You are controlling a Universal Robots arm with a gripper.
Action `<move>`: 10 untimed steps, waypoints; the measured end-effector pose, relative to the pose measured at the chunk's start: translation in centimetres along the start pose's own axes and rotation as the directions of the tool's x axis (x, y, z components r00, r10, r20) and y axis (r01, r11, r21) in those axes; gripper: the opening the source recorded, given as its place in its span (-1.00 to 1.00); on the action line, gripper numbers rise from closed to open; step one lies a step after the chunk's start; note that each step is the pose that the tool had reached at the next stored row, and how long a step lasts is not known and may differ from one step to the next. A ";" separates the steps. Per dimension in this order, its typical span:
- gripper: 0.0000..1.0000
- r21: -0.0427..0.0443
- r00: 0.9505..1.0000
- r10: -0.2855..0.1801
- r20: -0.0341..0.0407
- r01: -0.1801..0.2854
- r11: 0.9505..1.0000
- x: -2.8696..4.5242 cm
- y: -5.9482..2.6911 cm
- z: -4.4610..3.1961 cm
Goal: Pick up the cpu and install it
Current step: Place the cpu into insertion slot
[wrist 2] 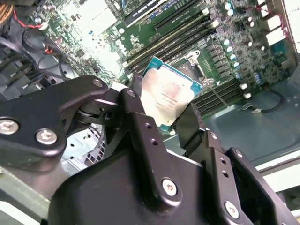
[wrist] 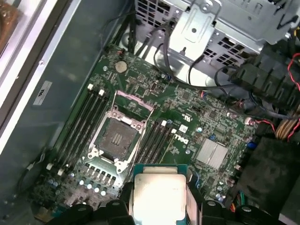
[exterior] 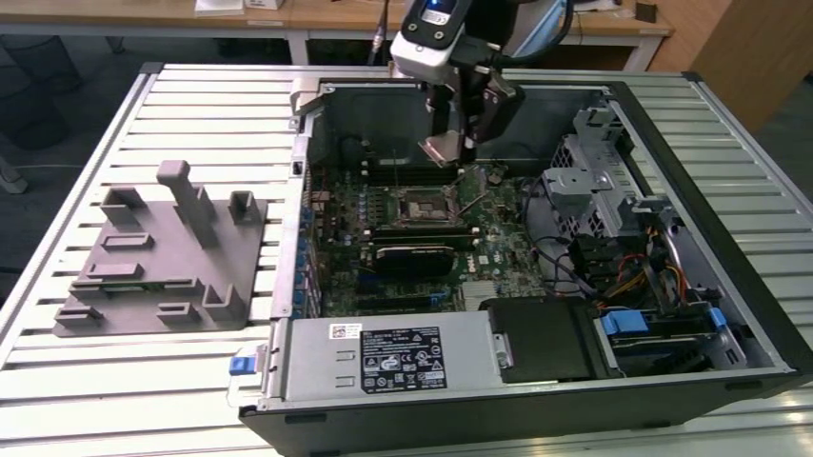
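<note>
Gripping the cpu (wrist 2: 168,93), gripper (wrist 2: 164,107) over the motherboard (wrist: 187,112), fingers (wrist 2: 192,125) hiding one cpu corner

The exterior view stands off the arm (exterior: 432,38), high and at a slant. It looks down across the slatted surface (exterior: 114,381) into the open computer case (exterior: 534,409) — wide enough to take in the whole case. Both wrist views sit close above the motherboard (wrist: 187,108): the first wrist view faces nearly straight down, the second wrist view looks obliquely past the black jaws. All three share the socket (exterior: 426,208) and the cpu (exterior: 445,148).
</note>
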State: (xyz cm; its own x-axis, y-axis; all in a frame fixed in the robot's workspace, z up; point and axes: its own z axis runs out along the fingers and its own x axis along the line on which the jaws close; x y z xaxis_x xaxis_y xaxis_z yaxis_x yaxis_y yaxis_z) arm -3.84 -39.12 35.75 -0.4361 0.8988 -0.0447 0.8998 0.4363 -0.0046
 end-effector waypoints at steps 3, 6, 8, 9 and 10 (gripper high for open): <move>0.07 0.001 0.999 0.040 0.000 -0.040 0.999 0.03 0.00 0.17; 0.07 0.000 0.997 0.072 0.001 -0.072 0.997 0.08 0.01 0.35; 0.07 -0.004 0.996 0.087 0.003 -0.087 0.996 0.16 0.03 0.45; 0.07 -0.008 0.996 0.092 0.005 -0.092 0.996 0.23 0.06 0.51; 0.07 -0.011 0.995 0.097 0.006 -0.097 0.995 0.28 0.07 0.58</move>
State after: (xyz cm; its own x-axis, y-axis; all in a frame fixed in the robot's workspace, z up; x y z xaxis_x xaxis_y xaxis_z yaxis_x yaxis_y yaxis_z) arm -3.89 -38.86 35.15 -0.3464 0.9367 -0.0508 0.9377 0.3473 0.0111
